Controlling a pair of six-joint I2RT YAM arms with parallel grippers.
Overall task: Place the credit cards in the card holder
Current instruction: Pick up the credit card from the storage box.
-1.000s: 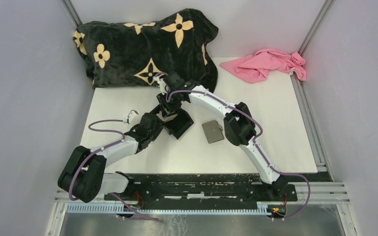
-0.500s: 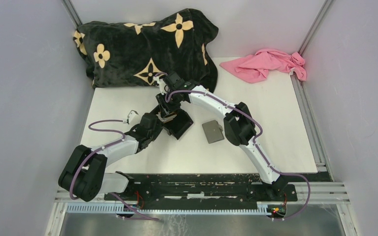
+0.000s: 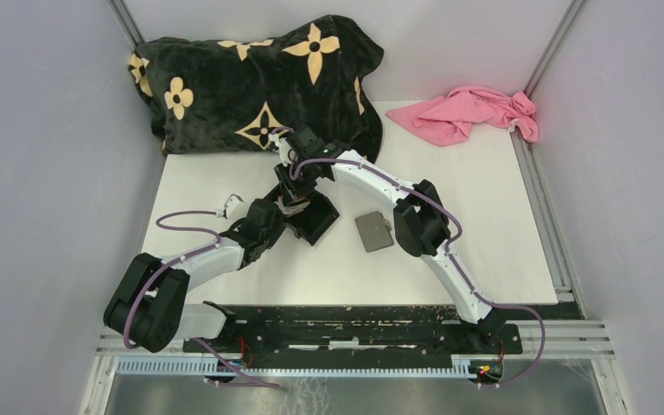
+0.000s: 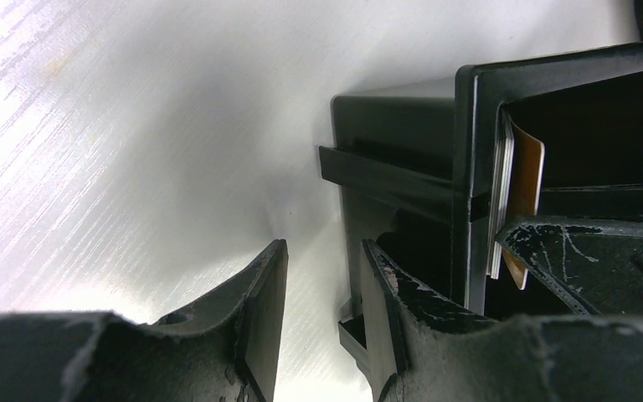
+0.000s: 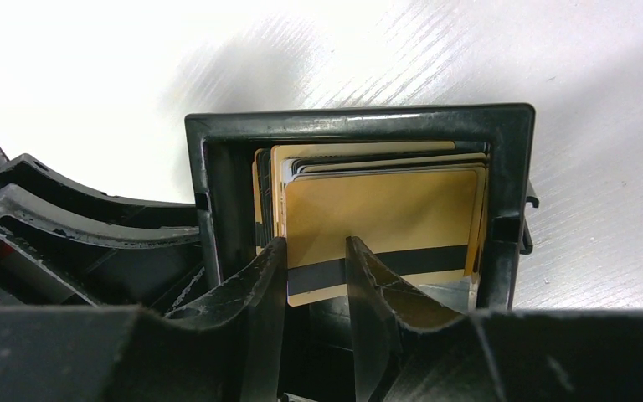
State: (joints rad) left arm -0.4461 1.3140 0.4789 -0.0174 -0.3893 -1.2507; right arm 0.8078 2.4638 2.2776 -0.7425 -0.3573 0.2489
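Observation:
A stack of credit cards, a gold one with a black stripe (image 5: 381, 209) on top, sits inside a black rectangular box (image 5: 352, 121). My right gripper (image 5: 314, 255) hovers over this gold card with its jaws a narrow gap apart, both fingers in front of the card. In the left wrist view the cards (image 4: 523, 193) show edge-on in the box (image 4: 393, 126). My left gripper (image 4: 322, 276) is slightly open beside the box's outer wall, with bare table between its fingers. The grey card holder (image 3: 373, 231) lies shut on the table, right of the box (image 3: 320, 220).
A black blanket with tan flowers (image 3: 251, 78) covers the back left. A pink cloth (image 3: 471, 112) lies at the back right. A small white camera mount sits on my left arm's wrist. Grey walls close in both sides.
Almost nothing. My left arm has shifted very slightly; both grippers stay at the black box.

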